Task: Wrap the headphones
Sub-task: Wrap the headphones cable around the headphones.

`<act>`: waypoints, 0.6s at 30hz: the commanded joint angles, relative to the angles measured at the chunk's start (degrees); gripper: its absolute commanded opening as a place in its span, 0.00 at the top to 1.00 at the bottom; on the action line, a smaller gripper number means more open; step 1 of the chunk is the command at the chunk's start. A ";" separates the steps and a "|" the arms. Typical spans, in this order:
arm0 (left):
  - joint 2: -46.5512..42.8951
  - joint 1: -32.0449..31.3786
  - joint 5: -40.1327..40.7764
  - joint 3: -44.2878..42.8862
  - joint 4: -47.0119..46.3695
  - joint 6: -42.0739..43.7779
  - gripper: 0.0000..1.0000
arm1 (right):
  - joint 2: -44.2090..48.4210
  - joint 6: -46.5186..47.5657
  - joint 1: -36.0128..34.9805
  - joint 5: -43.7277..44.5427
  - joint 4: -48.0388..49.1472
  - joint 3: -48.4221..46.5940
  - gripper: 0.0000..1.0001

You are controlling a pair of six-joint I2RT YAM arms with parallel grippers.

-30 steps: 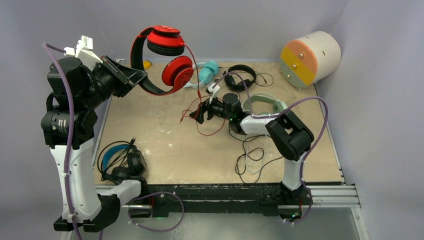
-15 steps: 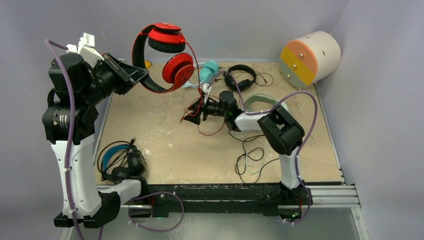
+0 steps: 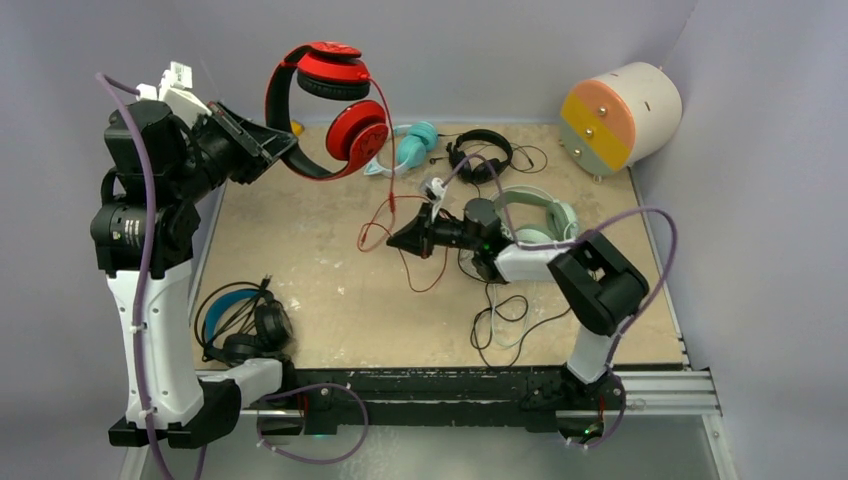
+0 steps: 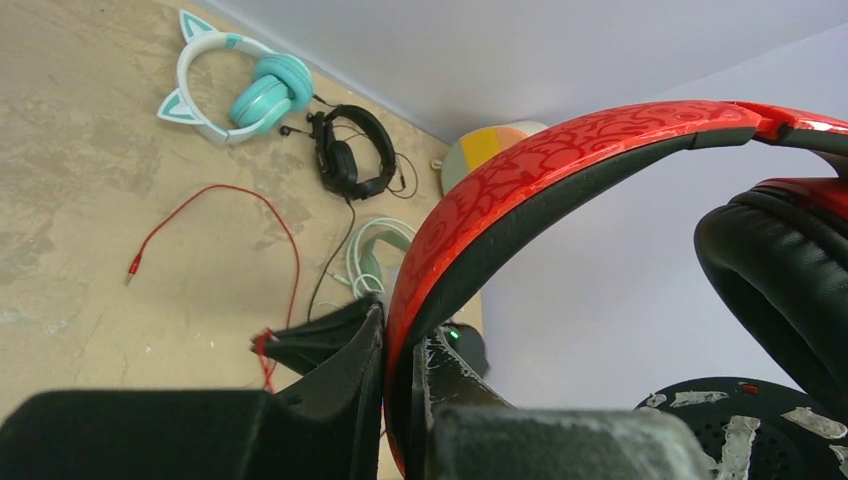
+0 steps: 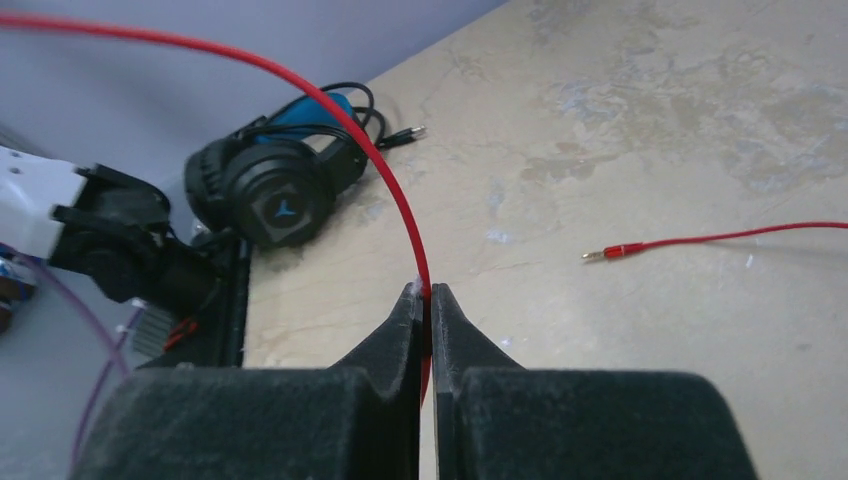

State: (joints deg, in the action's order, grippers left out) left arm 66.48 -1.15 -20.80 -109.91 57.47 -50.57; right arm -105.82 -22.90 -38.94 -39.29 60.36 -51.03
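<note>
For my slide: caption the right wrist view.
Right gripper pinches the red headphone cable above the table, its plug lying beyond.

Red headphones (image 3: 358,135) up high: scroll-patterned band, black cushions, red cable (image 5: 412,232). Right of them: teal-and-white cat-eared set (image 3: 415,140), all-black pair (image 3: 463,160), mint-green pair (image 3: 560,215), cream drum (image 3: 640,95) with orange face.

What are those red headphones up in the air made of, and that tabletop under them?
Red headphones: the headband looks like glossy hard plastic with an embossed swirl pattern; the ear cushion seems soft black leatherette, smooth with a faint sheen. Tabletop: probably a matte tan board, mottled and scuffed; wood or composite, I cannot tell.
</note>
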 commanded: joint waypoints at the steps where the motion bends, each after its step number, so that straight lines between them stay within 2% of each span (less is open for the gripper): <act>1: 0.99 0.27 4.50 1.82 -5.26 -0.88 1.00 | 11.65 -4.08 -0.17 3.25 2.76 6.89 1.00; 5: 2.25 0.34 12.01 6.28 -6.11 -0.34 1.00 | 23.65 -4.17 -0.23 4.98 -4.58 12.94 1.00; 9: 3.32 0.28 18.42 10.10 -6.70 -0.05 1.00 | 39.45 -0.04 -0.18 13.53 -23.45 17.00 1.00; 12: 2.48 0.29 22.84 14.72 -9.34 0.15 1.00 | 48.22 2.56 -0.18 16.23 -36.02 15.65 1.00; 15: -0.24 0.29 24.29 22.84 -16.31 0.90 1.00 | 51.70 4.23 -0.24 12.09 -46.54 10.21 1.00; 18: -3.89 0.31 25.26 30.34 -23.03 0.62 1.00 | 51.35 4.61 -0.52 5.45 -53.18 4.28 1.00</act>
State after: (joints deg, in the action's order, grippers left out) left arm 68.47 -1.13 0.99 -85.69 48.42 -49.71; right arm -54.17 -20.91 -39.00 -28.16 22.20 -38.96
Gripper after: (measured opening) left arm 0.058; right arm 0.012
